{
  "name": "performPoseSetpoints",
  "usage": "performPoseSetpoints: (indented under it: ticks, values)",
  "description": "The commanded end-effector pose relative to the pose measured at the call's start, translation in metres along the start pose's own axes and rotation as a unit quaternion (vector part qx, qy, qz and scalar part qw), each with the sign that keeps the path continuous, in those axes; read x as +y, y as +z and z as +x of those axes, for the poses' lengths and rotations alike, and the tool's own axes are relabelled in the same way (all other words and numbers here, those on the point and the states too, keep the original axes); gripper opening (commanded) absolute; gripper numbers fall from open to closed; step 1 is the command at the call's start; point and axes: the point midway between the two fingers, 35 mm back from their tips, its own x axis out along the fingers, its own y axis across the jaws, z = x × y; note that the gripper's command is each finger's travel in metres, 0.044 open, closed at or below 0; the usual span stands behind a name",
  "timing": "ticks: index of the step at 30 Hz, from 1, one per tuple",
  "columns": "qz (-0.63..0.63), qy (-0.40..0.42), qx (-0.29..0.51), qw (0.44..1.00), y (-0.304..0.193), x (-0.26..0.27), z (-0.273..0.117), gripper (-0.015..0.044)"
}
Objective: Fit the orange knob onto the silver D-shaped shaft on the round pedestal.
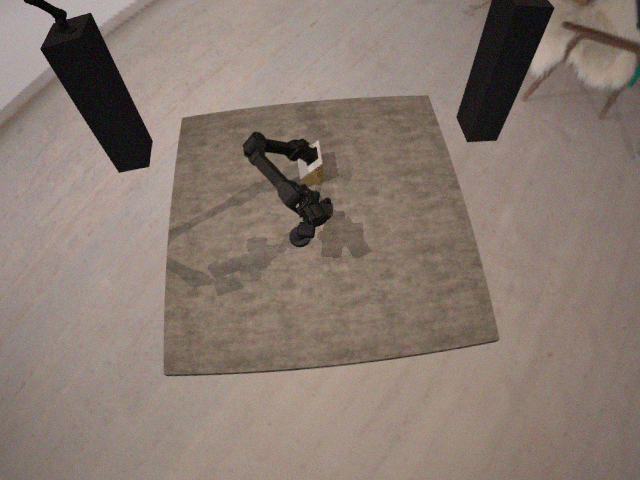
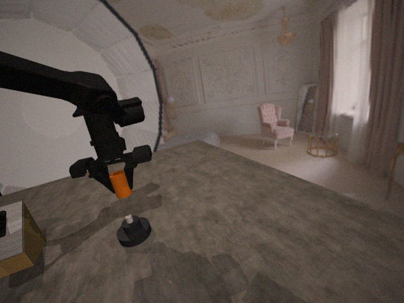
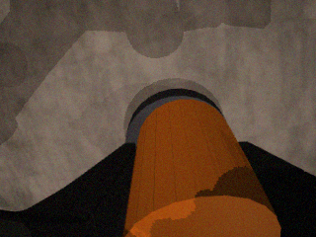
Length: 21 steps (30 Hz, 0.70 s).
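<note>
The orange knob (image 2: pixel 120 184) (image 3: pixel 190 153) is a plain cylinder, slightly tilted in the exterior view. My gripper (image 2: pixel 123 188) is shut on it and holds it in the air above the pedestal. The dark round pedestal (image 2: pixel 134 239) (image 1: pixel 296 239) stands on the table; in the wrist view its rim (image 3: pixel 135 129) shows just behind the knob. The silver shaft (image 2: pixel 129 218) sticks up from its centre, below the knob with a gap between. The shaft is hidden in the wrist view. The knob's hole and the flat sides cannot be made out.
A box-like stand (image 1: pixel 312 177) (image 2: pixel 33 239) with a pale top and yellowish sides is at the arm's base. The table top (image 1: pixel 403 289) (image 2: pixel 261 221) has the arm's shadows on it. Two black pillars (image 1: pixel 98 98) (image 1: pixel 501 72) stand beyond the table's edge.
</note>
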Motion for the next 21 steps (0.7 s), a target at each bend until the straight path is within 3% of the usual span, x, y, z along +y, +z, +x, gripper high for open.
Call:
performPoseSetpoints:
  ticks: [1, 21]
  values:
    - [-0.002, -0.001, 0.005, 1.000, -0.014, -0.001, 0.004, 0.0000]
    - [0.001, -0.001, 0.013, 1.000, -0.044, -0.004, 0.030, 0.0000]
